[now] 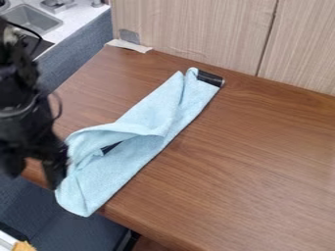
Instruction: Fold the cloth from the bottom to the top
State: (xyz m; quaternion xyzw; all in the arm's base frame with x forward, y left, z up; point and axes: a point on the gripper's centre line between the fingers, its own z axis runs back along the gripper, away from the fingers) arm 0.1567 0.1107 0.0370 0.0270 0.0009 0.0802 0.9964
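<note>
"Left side?"
"Arm (18, 93) beside the cloth's lower end, presumably to work it; jaws: cannot tell."
"Cloth (124, 166)?"
"Slantwise across the bench (249, 157), 1 end overhanging, 1 flap turned over. Dark roll (210, 78) at its upper end, perhaps as weight."

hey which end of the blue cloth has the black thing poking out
The far end, toward the wood panels: a black piece sticks out there, unlike the near end.

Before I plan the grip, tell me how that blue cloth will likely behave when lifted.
The cloth will probably be floppy, given its soft folds. The loosely raised flap may slump, and the end hanging past the table's edge could swing.
</note>
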